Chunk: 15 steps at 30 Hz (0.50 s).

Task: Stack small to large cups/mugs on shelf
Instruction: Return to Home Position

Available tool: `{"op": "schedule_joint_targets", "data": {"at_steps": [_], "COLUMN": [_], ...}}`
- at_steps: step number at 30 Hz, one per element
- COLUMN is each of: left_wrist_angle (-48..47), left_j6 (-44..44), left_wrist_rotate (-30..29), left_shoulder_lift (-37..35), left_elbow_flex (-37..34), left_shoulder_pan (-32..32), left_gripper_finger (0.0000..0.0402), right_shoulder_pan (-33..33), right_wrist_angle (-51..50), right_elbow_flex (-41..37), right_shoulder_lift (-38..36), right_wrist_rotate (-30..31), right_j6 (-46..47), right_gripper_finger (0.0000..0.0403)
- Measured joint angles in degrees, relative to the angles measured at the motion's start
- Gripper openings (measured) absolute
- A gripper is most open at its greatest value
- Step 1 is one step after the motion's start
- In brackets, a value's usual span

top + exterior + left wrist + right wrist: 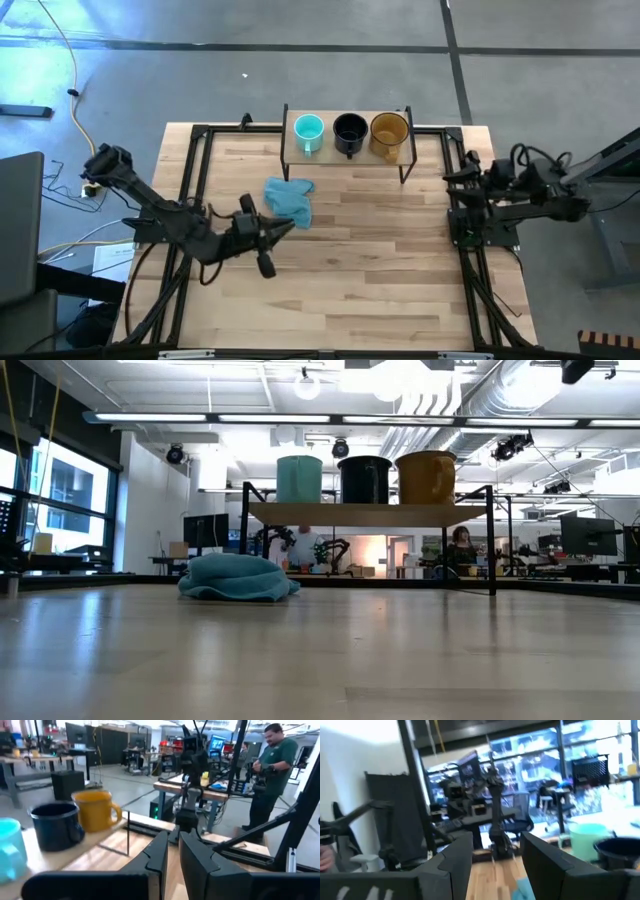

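Observation:
Three mugs stand upright in a row on the shelf (345, 155) at the table's far edge: the turquoise mug (309, 131), the black mug (350, 131) and the amber mug (389, 132). The low view shows their bases on the board (365, 513). My left gripper (291, 225) hovers over the table's left-middle, just near of the cloth, shut and holding nothing. Its wrist view looks toward the black mug (56, 825) and the amber mug (95, 810). My right gripper (447, 180) is moving, open at the table's right edge, with the turquoise mug (587, 842) ahead of it.
A crumpled blue-teal cloth (289, 198) lies on the table in front of the shelf, below the turquoise mug. Black frame rails (195, 190) run along the table's left and right sides. Bare wood (370, 250) spreads toward the near edge. A person (272, 770) stands beyond the table.

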Motion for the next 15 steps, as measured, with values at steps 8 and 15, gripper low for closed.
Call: {"op": "schedule_joint_targets", "data": {"at_steps": [8,15], "left_wrist_angle": [-1.02,-1.42], "left_j6": [4.59,5.55], "left_wrist_rotate": [14.76,28.32], "left_shoulder_lift": [-7.21,-9.14], "left_elbow_flex": [-0.02,-0.02], "left_shoulder_pan": [8.87,17.5], "left_gripper_finger": [0.0037,0.0037], "right_shoulder_pan": [0.0,0.0], "right_wrist_angle": [2.87,9.42], "right_elbow_flex": [0.04,0.04], "right_shoulder_lift": [-0.13,-0.13], "right_wrist_rotate": [-4.08,-11.38], "right_j6": [-1.92,-5.69], "right_gripper_finger": [0.0157,0.0157]}}
